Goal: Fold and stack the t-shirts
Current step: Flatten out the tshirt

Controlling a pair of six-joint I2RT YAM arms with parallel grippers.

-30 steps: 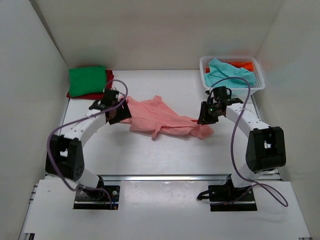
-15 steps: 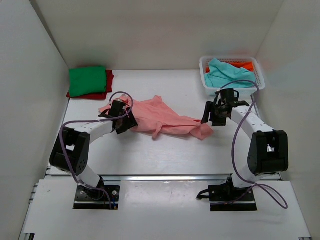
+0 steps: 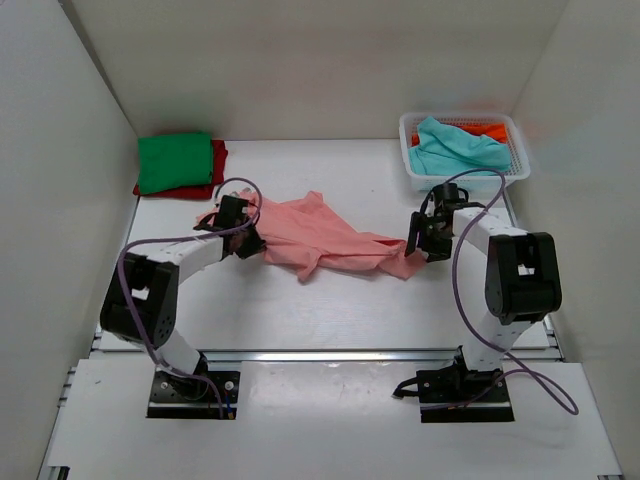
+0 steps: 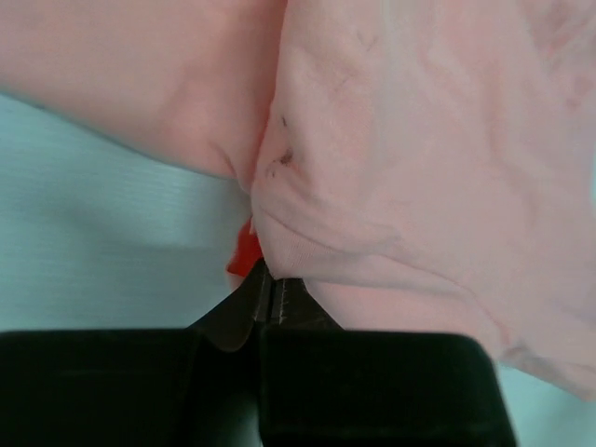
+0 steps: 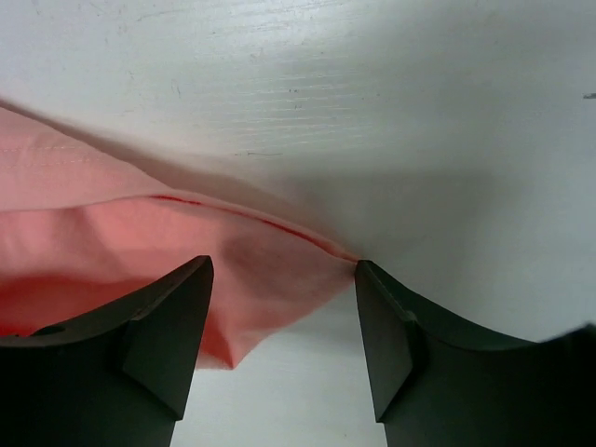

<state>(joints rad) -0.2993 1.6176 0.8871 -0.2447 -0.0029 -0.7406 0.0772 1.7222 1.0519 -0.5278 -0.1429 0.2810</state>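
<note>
While the pink shirt (image 3: 320,235) lies crumpled across the middle of the worktop (image 3: 330,300), the step in hand appears to be gripping its two ends so it can be spread flat for folding.

Left of centre, the left end effector (image 3: 243,238) has its jaws pressed together on the shirt's left edge. The wrist view shows only a shallow pinch at the very tips, so any pull from this side should be gentle.

Right of centre, the right end effector (image 3: 418,243) stands with jaws apart, straddling the shirt's right corner without clamping it. It should bite further in, past the hem, before closing. Both arms can then lift and draw apart evenly.

The shirt is thin, soft and salmon-pink, bunched into a wrinkled ridge running from upper left to lower right. A darker stitched hem shows at its right corner.

At upper left a folded green shirt (image 3: 175,162) rests on a red shirt (image 3: 219,158). At upper right a white basket (image 3: 518,170) holds a teal shirt (image 3: 455,148) and an orange shirt (image 3: 490,129).
</note>
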